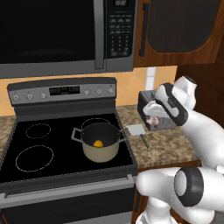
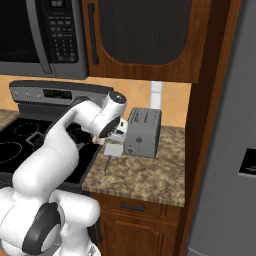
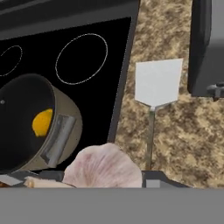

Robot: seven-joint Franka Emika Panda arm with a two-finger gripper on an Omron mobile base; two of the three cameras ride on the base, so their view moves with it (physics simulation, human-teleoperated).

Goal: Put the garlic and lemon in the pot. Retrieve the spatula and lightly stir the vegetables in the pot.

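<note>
Pinching the small whitish garlic bulb (image 3: 104,167), the gripper (image 1: 153,121) should centre over the round beige pot (image 1: 101,141) before releasing.

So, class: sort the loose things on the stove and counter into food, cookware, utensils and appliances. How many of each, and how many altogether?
Food: 2, the lemon inside the pot and the garlic in the gripper
Cookware: 1, the pot
Utensils: 1, the spatula
Appliances: 1, the toaster
Total: 5

one pot (image 1: 101,146), one lemon (image 1: 98,143), one garlic (image 3: 103,168), one spatula (image 3: 157,85)
</note>
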